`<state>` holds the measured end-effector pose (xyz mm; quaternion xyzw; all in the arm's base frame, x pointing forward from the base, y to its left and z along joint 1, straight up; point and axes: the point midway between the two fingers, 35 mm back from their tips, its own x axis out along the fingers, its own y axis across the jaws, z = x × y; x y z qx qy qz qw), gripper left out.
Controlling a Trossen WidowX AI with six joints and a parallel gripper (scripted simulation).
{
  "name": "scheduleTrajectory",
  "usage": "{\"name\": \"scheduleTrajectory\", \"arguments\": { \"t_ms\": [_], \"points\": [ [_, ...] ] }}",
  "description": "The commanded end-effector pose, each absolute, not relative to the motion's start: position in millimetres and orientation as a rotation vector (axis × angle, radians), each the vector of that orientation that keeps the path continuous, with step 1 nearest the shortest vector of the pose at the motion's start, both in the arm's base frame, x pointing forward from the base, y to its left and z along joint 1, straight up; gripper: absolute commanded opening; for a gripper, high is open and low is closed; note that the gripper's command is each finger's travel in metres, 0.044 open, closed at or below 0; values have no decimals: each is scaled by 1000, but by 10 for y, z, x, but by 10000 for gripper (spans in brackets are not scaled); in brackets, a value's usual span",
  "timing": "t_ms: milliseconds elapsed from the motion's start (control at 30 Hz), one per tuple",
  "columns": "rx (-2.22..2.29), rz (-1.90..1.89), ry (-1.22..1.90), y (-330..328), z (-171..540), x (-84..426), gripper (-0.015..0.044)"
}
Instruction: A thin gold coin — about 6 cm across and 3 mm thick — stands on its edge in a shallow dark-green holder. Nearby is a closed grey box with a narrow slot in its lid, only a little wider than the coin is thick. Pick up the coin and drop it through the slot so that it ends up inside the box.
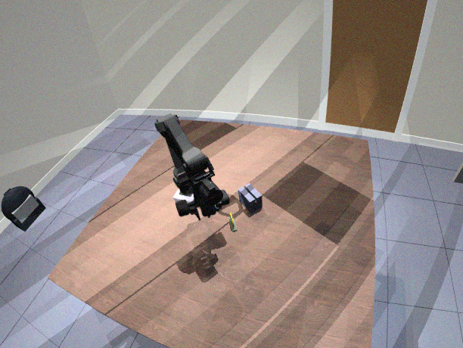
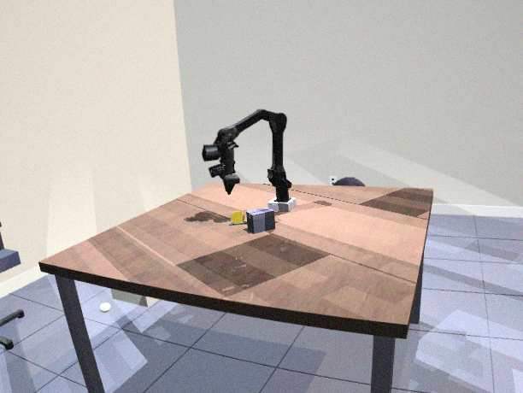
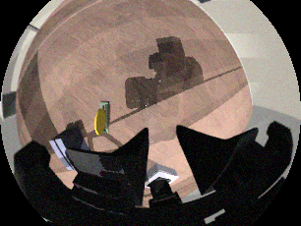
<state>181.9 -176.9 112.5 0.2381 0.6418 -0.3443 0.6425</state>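
The gold coin (image 1: 231, 217) (image 2: 237, 217) (image 3: 99, 122) stands on its edge in the green holder (image 1: 234, 228) (image 3: 105, 106), which lies flat on the table. The closed grey box (image 1: 253, 203) (image 2: 261, 222) (image 3: 76, 141) stands beside them, with a dark slot line along its lid in the top view. My gripper (image 2: 229, 192) (image 3: 162, 130) points down, partly open and empty, well above the table and to one side of the coin. In the wrist view, the coin is left of the fingertips and the box is partly hidden behind the left finger.
The arm's white base (image 1: 183, 196) (image 2: 282, 204) (image 3: 165, 174) stands on the wooden table (image 1: 302, 287) (image 2: 342, 286), behind the coin and box in the exterior view. Dark shadows of the arm fall on the table top.
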Motion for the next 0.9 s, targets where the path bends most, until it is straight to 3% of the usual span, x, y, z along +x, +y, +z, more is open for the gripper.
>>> {"name": "scheduleTrajectory", "arguments": {
  "t_ms": [0, 367, 867],
  "points": [
    [735, -797, 1397, -1275, 1221, 2360, 161],
    [814, -804, 1390, -1041, 1248, 2528, 161],
    [814, -804, 1390, -1037, 747, 2550, 161]
  ]
}}
